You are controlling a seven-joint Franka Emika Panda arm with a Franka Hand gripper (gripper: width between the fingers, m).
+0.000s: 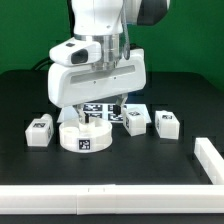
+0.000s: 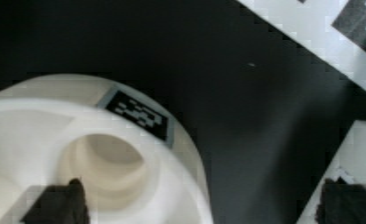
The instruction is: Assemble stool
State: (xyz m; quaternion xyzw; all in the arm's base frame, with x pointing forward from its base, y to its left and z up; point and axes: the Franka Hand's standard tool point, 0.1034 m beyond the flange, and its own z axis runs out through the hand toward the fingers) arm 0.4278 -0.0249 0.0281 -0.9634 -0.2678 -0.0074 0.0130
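Near the middle of the table (image 1: 25,95), the stool seat (image 1: 84,138) is overhung by the gripper (image 1: 110,103), and only in the wrist view is its socket (image 2: 105,158) revealed.

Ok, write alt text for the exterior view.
The claw of a white robot arm hangs over a round white stool seat on a black table. Three blocky tagged legs lie around it, one on the exterior view's left, two on its right.
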